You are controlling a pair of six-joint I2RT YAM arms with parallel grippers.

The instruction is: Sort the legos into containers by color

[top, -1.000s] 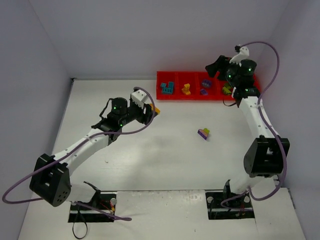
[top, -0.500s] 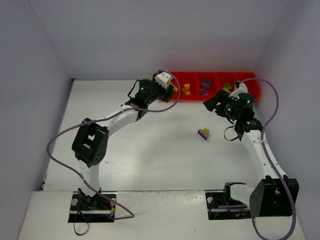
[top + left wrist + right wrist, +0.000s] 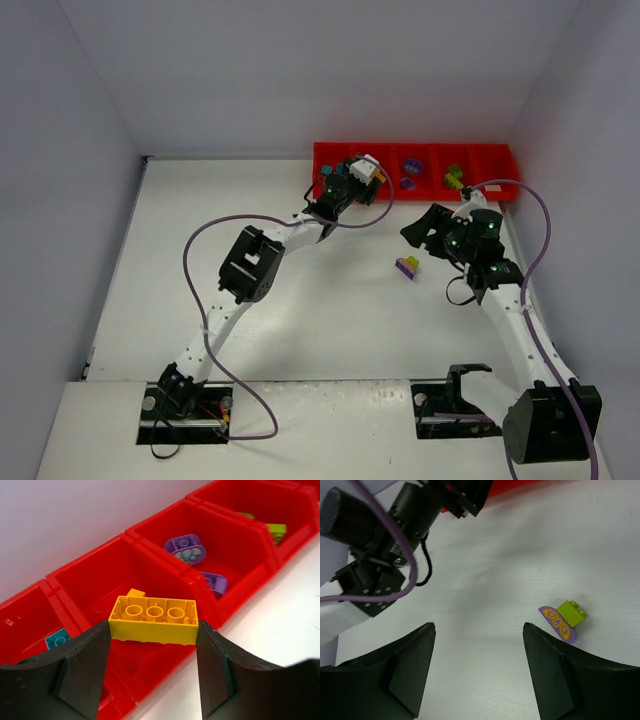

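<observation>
My left gripper (image 3: 374,178) is shut on a yellow brick (image 3: 154,620), held underside up over the front wall of the second compartment of the red tray (image 3: 240,565). A yellow piece (image 3: 134,593) lies in that compartment. Purple bricks (image 3: 185,549) lie in the compartment to its right, olive green ones (image 3: 276,530) further right, and a teal one (image 3: 59,641) to the left. My right gripper (image 3: 421,226) is open and empty above the table. A purple piece with an olive green brick on it (image 3: 565,620) lies on the table near its fingertips, seen from above (image 3: 407,266).
The red tray (image 3: 490,153) runs along the back wall at the right. The left arm (image 3: 255,265) stretches across the table middle toward the tray, its cable looping over it. Grey walls close in the table on both sides.
My left gripper has swung right along the tray with the yellow brick, to the second compartment. My right gripper has pulled back from the tray and lowered toward the purple and green piece.
</observation>
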